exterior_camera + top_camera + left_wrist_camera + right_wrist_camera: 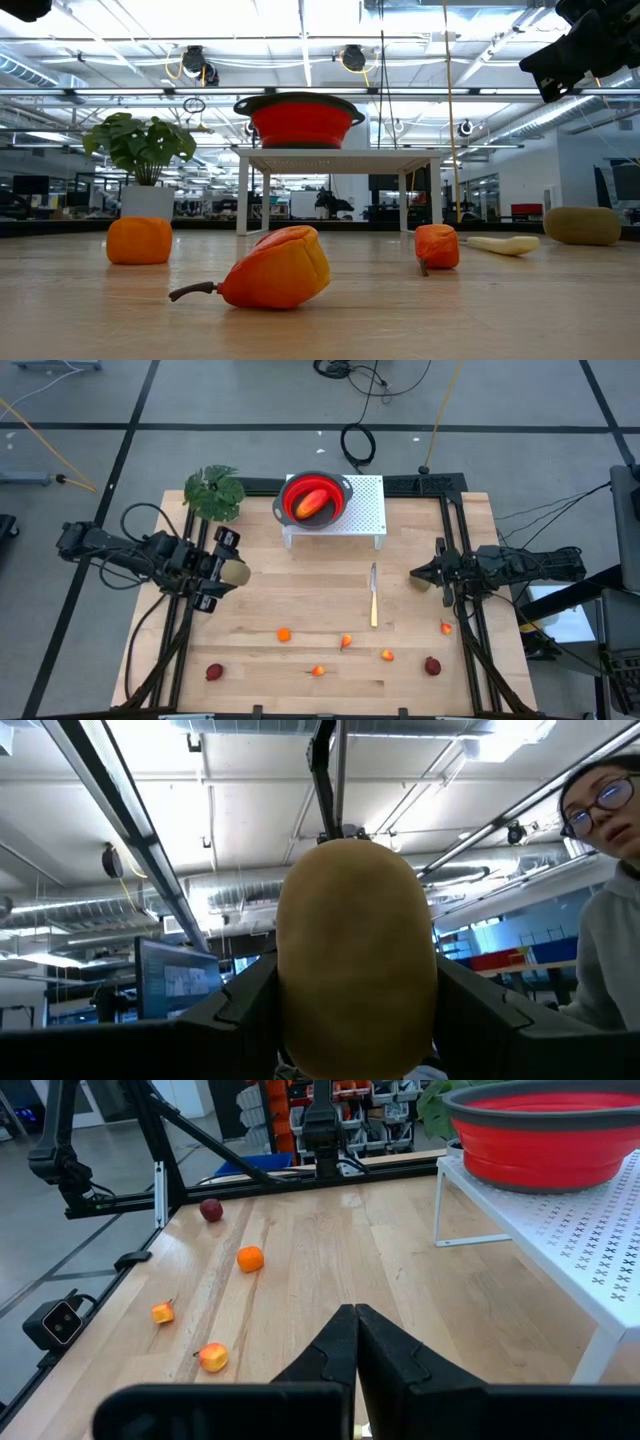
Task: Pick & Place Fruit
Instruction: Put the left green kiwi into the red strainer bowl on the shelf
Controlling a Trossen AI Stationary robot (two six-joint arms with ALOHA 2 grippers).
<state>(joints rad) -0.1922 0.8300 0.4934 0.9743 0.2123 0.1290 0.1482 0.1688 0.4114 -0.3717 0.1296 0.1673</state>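
We are finding no text, label, brand, number or sign that can be read in any of the four views. We are seeing lit monitor screens [175, 982] in the room behind, but whatever is on them is too small and blurred for us to make out.

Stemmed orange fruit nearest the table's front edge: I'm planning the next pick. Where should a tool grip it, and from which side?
Take the orange fruit by its plump body, across the narrower width, from straight above: it lies on its side, and its thin stem offers little hold. The right tool, shut and empty, is free.
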